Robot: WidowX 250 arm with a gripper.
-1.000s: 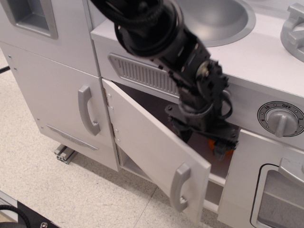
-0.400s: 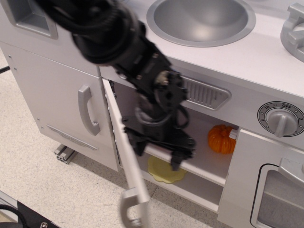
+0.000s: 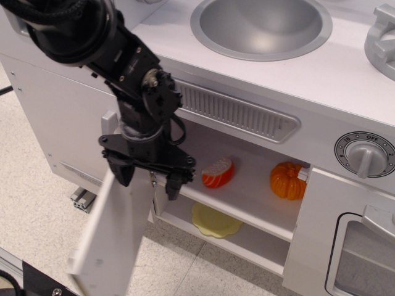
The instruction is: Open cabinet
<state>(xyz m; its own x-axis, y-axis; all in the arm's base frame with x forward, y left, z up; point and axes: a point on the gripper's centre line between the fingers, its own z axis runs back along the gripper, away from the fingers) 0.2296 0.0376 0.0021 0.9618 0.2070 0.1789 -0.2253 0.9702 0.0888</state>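
The cabinet door (image 3: 111,237), a pale-grey flat panel, is swung wide open to the left and shows its inner face; its handle is hidden. The white two-shelf compartment (image 3: 247,203) is exposed. My black gripper (image 3: 148,180) hangs at the compartment's left edge, against the door's top near the hinge side. Its two fingers (image 3: 173,187) point down and stand apart, holding nothing.
An orange slice toy (image 3: 217,172) and a small pumpkin (image 3: 288,180) sit on the upper shelf, a yellow plate (image 3: 214,221) on the lower one. The oven door (image 3: 355,246) and dial (image 3: 365,154) are at right, the sink (image 3: 261,24) above, the taller grey door (image 3: 55,117) at left.
The door went from partly open to fully swung out leftward. My gripper moved left with it, from inside the opening to the hinge side, uncovering the shelves and toys.
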